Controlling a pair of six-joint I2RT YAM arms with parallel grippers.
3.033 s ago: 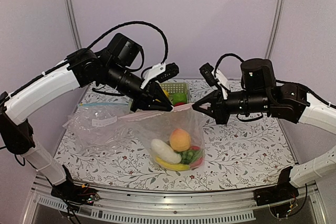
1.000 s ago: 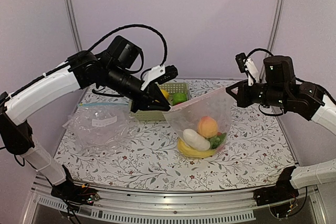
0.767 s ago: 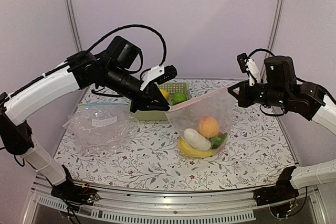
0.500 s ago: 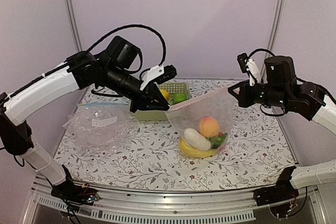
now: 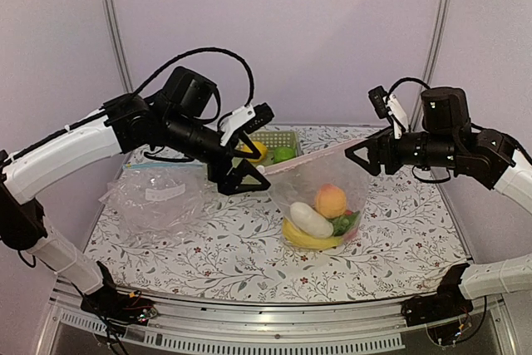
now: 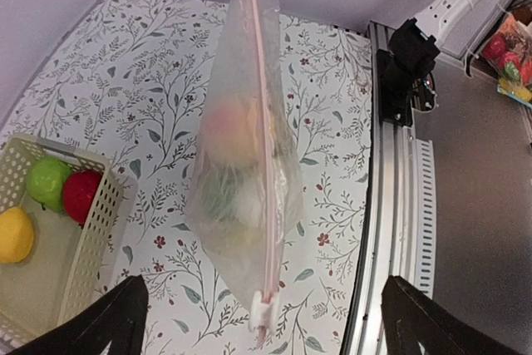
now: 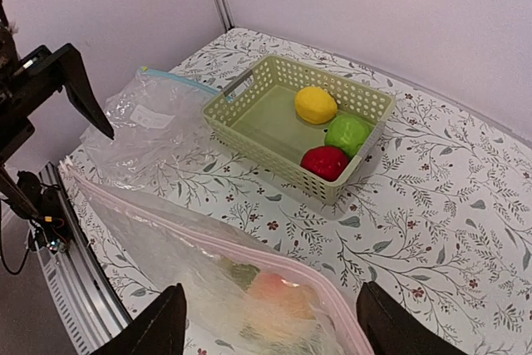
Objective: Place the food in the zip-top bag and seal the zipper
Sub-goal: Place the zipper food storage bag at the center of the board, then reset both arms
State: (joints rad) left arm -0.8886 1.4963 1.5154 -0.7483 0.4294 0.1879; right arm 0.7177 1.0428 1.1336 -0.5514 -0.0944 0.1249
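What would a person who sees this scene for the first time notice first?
The clear zip-top bag in the middle of the table, with a peach, a white piece and a banana inside. The left end effector and the right end effector hang open on either side of it. A green basket stands behind.

The zip-top bag (image 5: 320, 184) is thin clear plastic, crinkled and faintly shiny; its zipper (image 6: 264, 164) is a smooth pink strip. Inside, the peach (image 5: 330, 200), white oblong piece (image 5: 310, 219) and banana (image 5: 309, 241) look like glossy moulded plastic. The basket (image 7: 249, 126) is matt pale-green perforated plastic. The desk (image 5: 208, 247) has a smooth floral-printed cover, with a metal rail (image 5: 249, 315) along its near edge. The left pincer (image 6: 263, 282) and right pincer (image 7: 273, 286) look matt black.
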